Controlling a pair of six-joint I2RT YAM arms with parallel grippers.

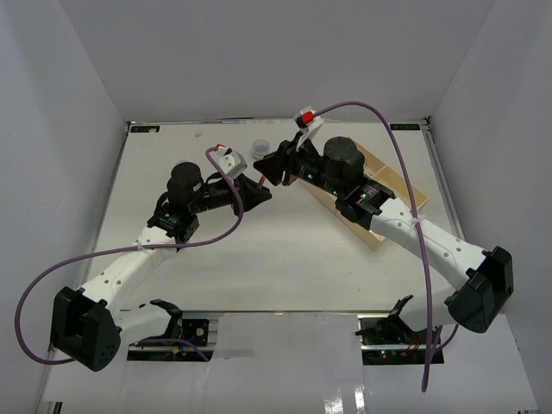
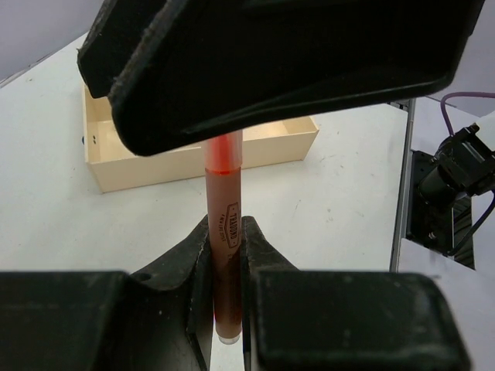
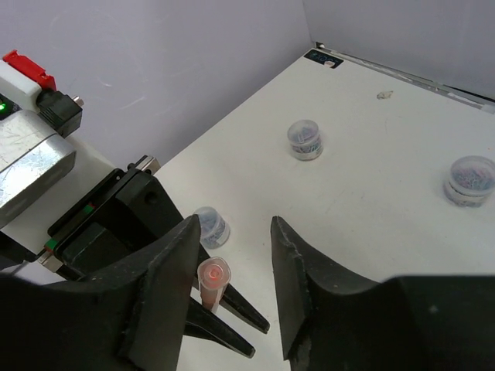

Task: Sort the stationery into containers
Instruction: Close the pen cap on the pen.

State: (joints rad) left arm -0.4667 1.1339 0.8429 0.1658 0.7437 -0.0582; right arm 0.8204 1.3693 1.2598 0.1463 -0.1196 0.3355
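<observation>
Orange pen [image 2: 224, 189] clamped in the left gripper [image 2: 227, 233].

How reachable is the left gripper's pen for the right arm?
Probably yes: the pen pokes its free end between the open jaws of the right gripper, nothing blocking; the left gripper clamps the other end.

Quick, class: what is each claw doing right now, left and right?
Left claw: closed on the orange pen.
Right claw: open, pen's end between its fingers.
</observation>
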